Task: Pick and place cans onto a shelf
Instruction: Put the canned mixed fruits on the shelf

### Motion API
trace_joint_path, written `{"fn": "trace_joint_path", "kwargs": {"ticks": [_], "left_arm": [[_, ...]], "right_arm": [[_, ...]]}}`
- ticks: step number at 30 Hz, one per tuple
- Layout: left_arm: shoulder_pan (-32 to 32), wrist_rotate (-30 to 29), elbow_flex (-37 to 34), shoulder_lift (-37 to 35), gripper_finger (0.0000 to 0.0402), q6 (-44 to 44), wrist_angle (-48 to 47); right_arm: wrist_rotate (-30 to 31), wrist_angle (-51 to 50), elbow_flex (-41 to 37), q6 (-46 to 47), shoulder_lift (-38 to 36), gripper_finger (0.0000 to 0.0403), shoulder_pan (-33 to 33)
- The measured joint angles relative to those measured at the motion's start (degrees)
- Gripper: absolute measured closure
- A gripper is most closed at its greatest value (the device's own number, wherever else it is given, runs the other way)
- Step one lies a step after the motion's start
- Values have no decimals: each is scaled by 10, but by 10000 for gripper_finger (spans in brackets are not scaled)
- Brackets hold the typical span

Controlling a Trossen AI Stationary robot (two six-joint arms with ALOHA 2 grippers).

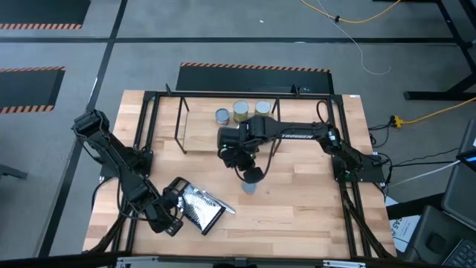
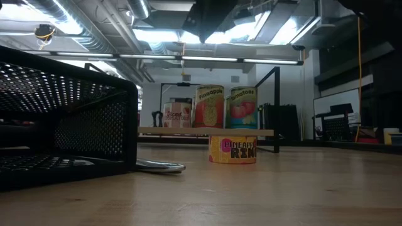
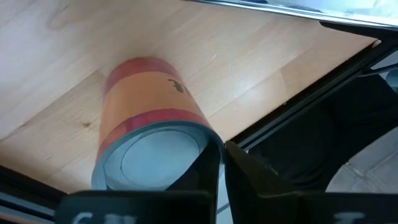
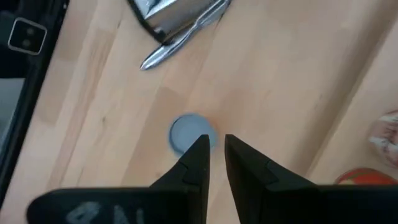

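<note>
Step in hand: reach for the next can. Right gripper (image 4: 215,140) hovers mid-frame over the short upright tin with a blue-grey top (image 4: 189,132), well clear of it. Fingers are pinched close and grasp nothing.

The low black-rod shelf with a light wooden board (image 1: 199,134) sits upper centre and carries three cans (image 1: 241,112).

Left gripper (image 3: 222,148) is at lower left, clenched on nothing, with an orange-red tin standing upright (image 3: 149,99) just beside it.

Next move: spread the right fingers, drop straight down around the tin, and close on it.
</note>
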Motion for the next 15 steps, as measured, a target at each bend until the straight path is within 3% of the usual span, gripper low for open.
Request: {"fn": "trace_joint_path", "kwargs": {"ticks": [8, 15], "left_arm": [[-6, 16, 18, 1, 397, 25, -8], [-6, 55, 62, 1, 399, 76, -5]], "right_arm": [[-4, -54, -2, 9, -3, 347, 19], [-5, -43, -48, 25, -49, 347, 38]]}}
